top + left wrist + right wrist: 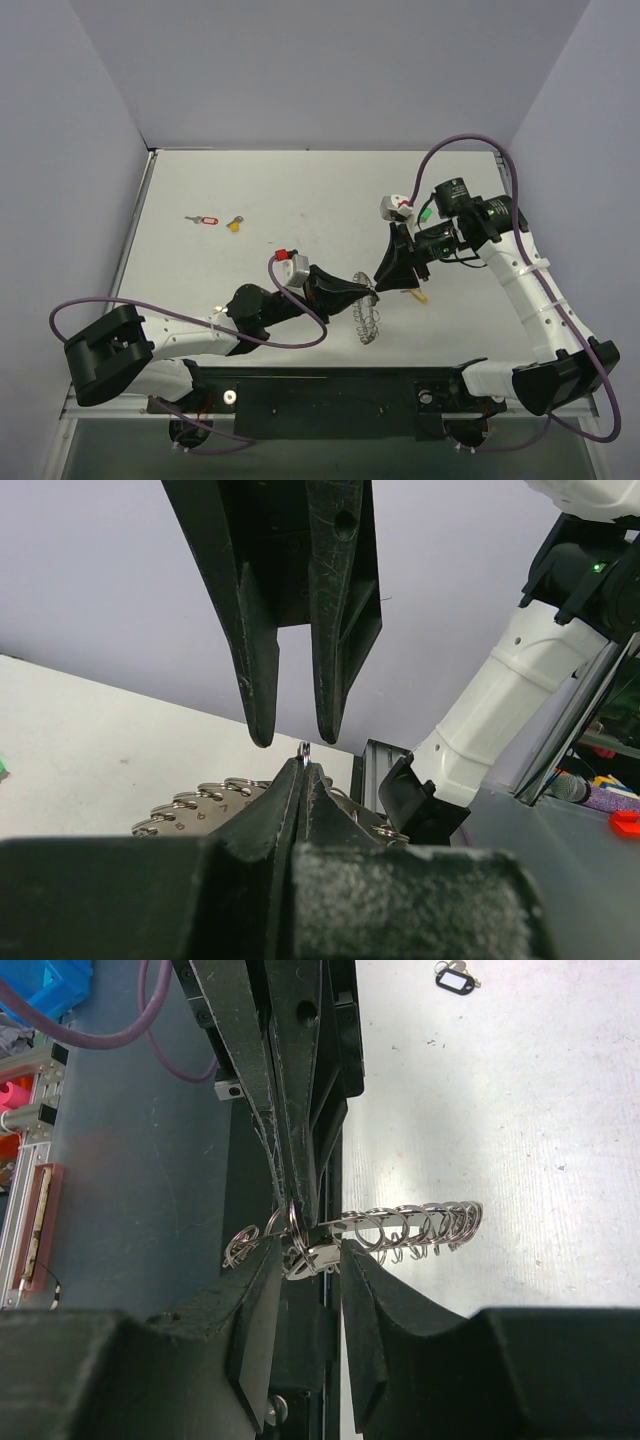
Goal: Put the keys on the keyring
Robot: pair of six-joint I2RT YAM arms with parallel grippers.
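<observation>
Currently prep step, judging by layout: no key on keyring (pixel 420 1225) yet.
- Left gripper (pixel 305 770): pressed together on keyring wire, arm stretched out from keyring's left.
- Right gripper (pixel 308 1250): part-spread, straddling coil beside that pinch, wrist pitched down.
- 2 keys (pixel 205 220): well left of keyring.
- Next: part coil, fetch key.

We see a pale grey table (pixel 250 180). On it lie a red-tagged key (pixel 204 220) just beside a yellow-headed key (pixel 234 225), and farther right an orange-yellow key (pixel 418 294).
</observation>
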